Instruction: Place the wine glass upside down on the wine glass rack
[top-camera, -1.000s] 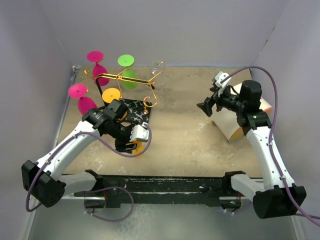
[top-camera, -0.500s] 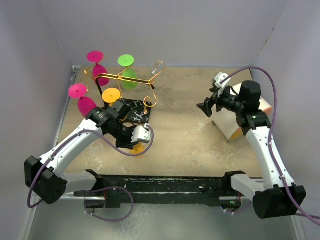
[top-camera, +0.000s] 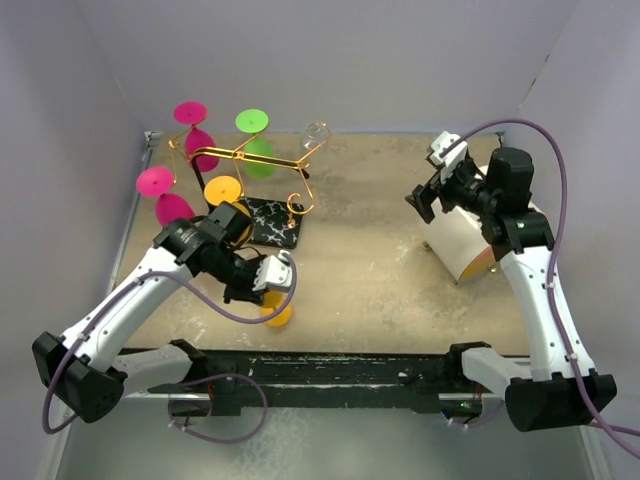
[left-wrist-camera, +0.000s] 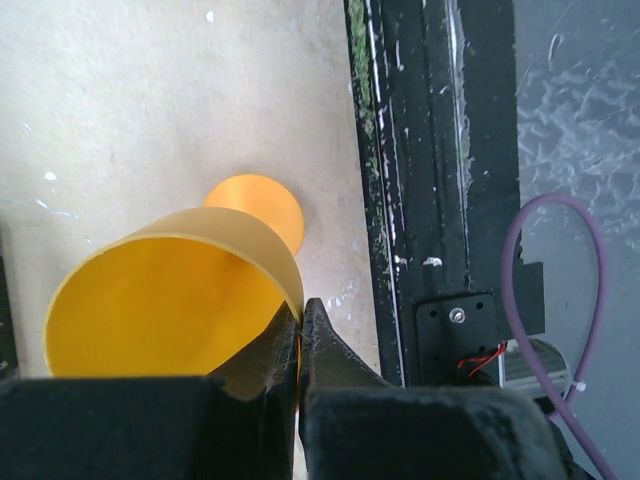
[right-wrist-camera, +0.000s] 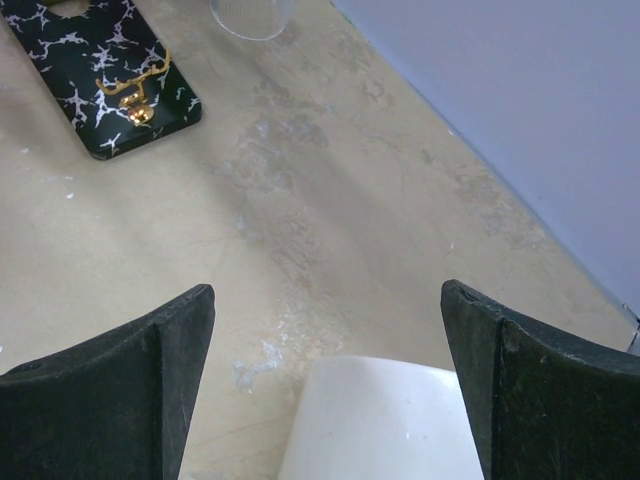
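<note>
Pointing foot-down, tilted, the wine glass (left-wrist-camera: 160, 300) hangs pinched by left fingers (left-wrist-camera: 335, 378).

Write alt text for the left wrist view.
The left gripper pinches the rim of a yellow wine glass, its bowl opening toward the camera, against the tan table. A black rail and purple cable sit at right.

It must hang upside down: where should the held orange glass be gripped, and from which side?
Probably the bowl wall at the rim, from the open mouth: one finger inside, one outside, as the left end effector is shut on the orange glass. The wide mouth faces the wrist; the foot is left free for the rack.
</note>
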